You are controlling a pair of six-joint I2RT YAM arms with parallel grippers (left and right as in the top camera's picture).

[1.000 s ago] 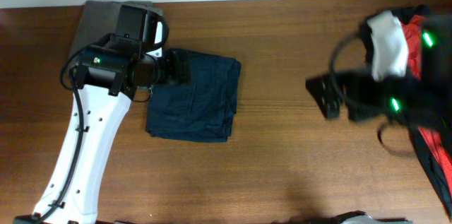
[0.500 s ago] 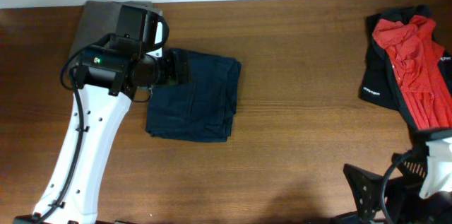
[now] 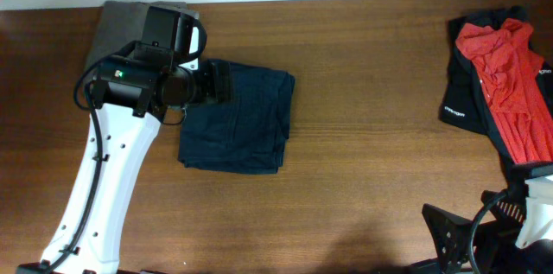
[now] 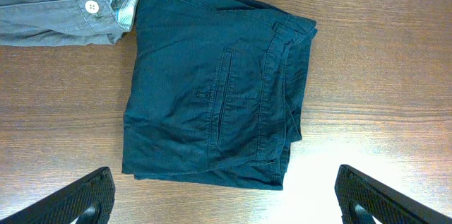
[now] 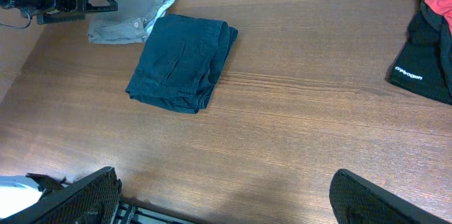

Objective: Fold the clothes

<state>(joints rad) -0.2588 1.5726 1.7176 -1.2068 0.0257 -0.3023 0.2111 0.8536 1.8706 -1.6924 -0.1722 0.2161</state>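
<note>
Navy garment (image 4: 212,86): folded into a neat rectangle, pocket seam facing up, flat on the desk (image 3: 371,136), left of centre. Olive-grey trousers (image 4: 63,1): folded, pale button showing, just beside the navy piece's corner at the desk's back-left. Red-and-black top (image 3: 501,84): rumpled, not folded, far right, well apart from both. I read the left jaws as spread wide above the navy garment, grasping nothing. Right jaws likewise released, at the near-right edge.

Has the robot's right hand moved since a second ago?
Yes. The right gripper has moved down toward the bottom edge of the overhead view, away from the red-and-black top, which it hung over a second ago.
</note>
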